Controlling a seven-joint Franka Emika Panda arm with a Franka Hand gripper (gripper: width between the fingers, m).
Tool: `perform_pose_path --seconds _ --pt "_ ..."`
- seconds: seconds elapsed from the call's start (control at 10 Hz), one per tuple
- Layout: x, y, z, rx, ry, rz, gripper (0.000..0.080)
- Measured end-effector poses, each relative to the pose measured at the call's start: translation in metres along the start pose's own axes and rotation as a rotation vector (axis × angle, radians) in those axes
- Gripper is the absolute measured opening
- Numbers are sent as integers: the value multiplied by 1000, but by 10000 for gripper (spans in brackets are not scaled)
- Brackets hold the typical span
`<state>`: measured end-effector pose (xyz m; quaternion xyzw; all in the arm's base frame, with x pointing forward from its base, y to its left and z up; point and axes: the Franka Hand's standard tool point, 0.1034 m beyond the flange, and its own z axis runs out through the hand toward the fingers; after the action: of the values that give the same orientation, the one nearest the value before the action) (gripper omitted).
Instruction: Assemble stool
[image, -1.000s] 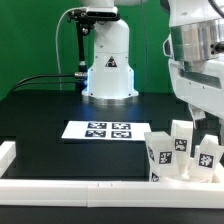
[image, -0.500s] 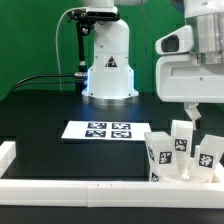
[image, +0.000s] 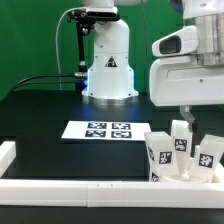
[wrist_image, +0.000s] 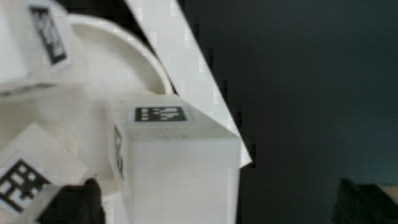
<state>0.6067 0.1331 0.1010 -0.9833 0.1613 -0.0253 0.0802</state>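
Observation:
Three stubby white stool legs with black-and-white tags stand close together at the exterior view's right: one in front (image: 160, 156), one behind (image: 182, 138) and one at the edge (image: 208, 158). My gripper (image: 191, 116) hangs open just above the leg at the edge, touching nothing. In the wrist view a tagged white leg (wrist_image: 178, 150) stands between the two dark fingertips (wrist_image: 71, 205), with my gripper (wrist_image: 222, 208) around it but apart from it. A curved white part (wrist_image: 107, 55), possibly the seat, lies beyond the leg.
The marker board (image: 98, 130) lies flat on the black table in the middle. A long white frame rail (image: 80, 186) runs along the front edge, another (image: 8, 154) at the left. The robot base (image: 108, 65) stands behind.
The gripper has turned level over the legs. The jaws stayed open. The legs have not moved.

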Motion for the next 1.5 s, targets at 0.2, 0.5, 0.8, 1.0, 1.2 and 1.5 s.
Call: perform_pose_path --seconds 0.2,0.5,0.8,1.0,1.2,1.5 --pt "-4 0 2 -12 -60 -368 649" --pt "0 6 1 -24 -56 -530 649" --pt "2 11 0 -36 -58 -655 649" --pt "2 17 5 -49 -58 -967 649" --pt "-1 18 12 -61 -77 -1131 649" --pt "-6 6 28 -97 -76 -1246 649"
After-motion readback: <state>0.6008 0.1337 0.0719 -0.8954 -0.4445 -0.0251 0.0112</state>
